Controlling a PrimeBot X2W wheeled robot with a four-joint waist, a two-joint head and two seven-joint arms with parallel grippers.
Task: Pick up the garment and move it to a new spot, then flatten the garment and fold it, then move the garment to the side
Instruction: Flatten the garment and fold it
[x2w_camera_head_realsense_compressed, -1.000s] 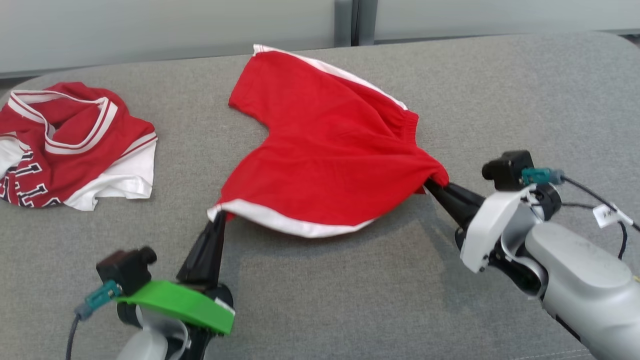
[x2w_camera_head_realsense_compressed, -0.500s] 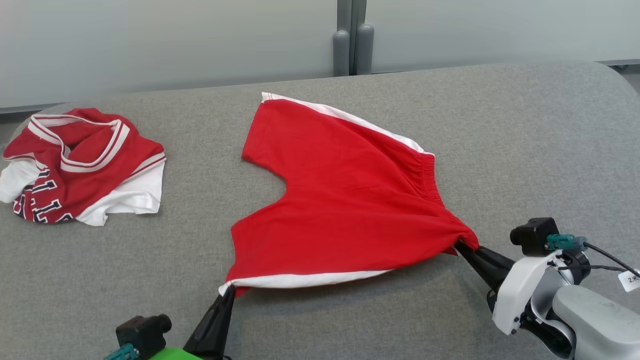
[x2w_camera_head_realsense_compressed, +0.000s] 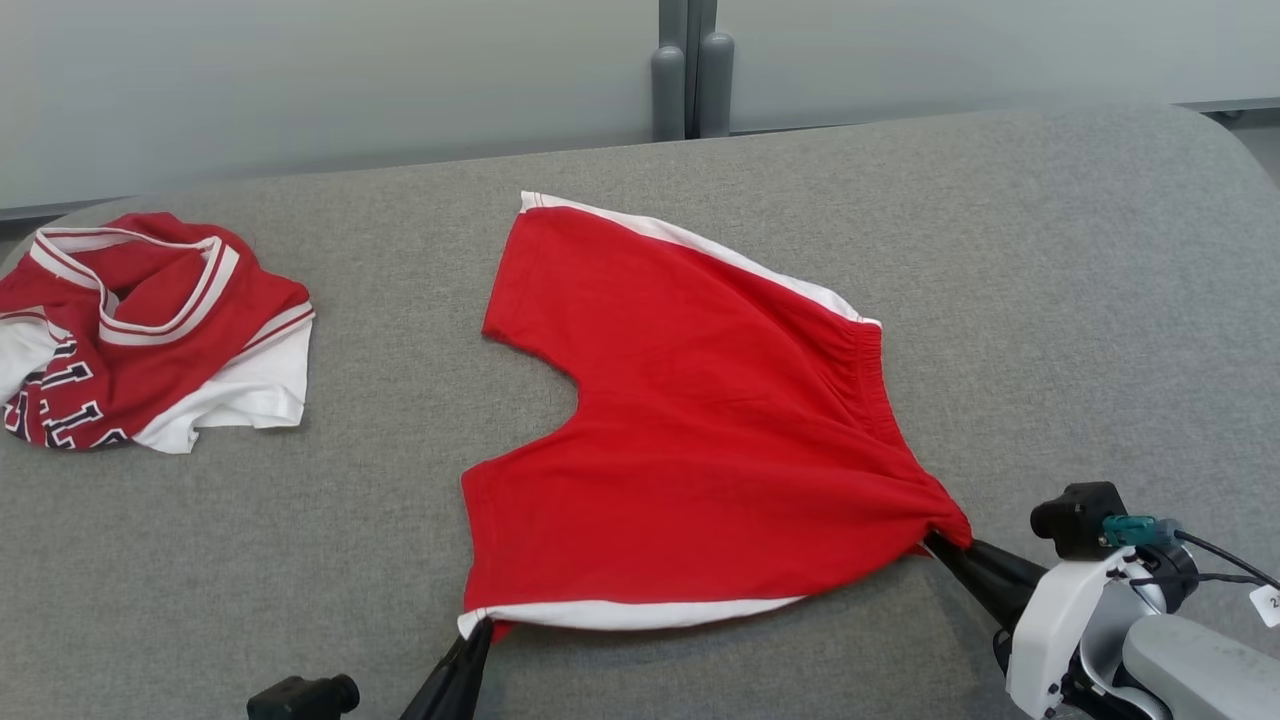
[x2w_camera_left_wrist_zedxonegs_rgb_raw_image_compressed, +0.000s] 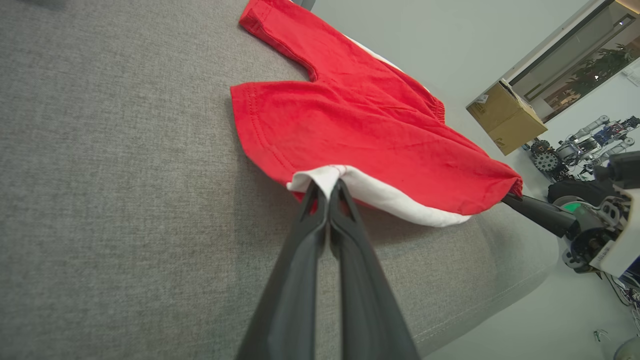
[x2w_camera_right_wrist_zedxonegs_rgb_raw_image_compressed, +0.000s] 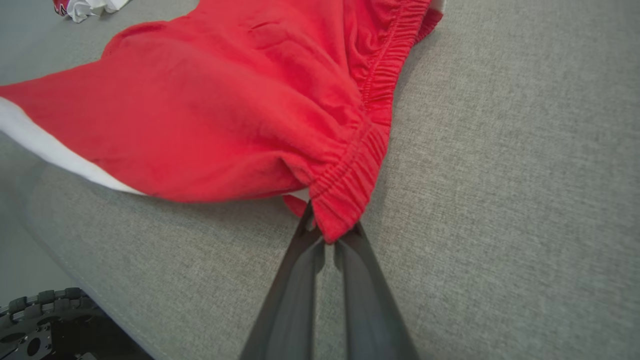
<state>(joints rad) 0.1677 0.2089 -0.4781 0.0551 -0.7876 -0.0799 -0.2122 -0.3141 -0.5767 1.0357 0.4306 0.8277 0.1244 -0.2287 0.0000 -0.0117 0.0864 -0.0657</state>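
1. On the crumpled jersey I see dark block characters, folded over and not readable.
2. The white cable tag begins "2"; the rest is cut off.

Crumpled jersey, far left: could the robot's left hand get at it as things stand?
Probably not yet: the left hand is shut on the red shorts; reaching the jersey means releasing first.

Red shorts flat on grey surface; left tool pinching hem corner, right tool waistband corner.
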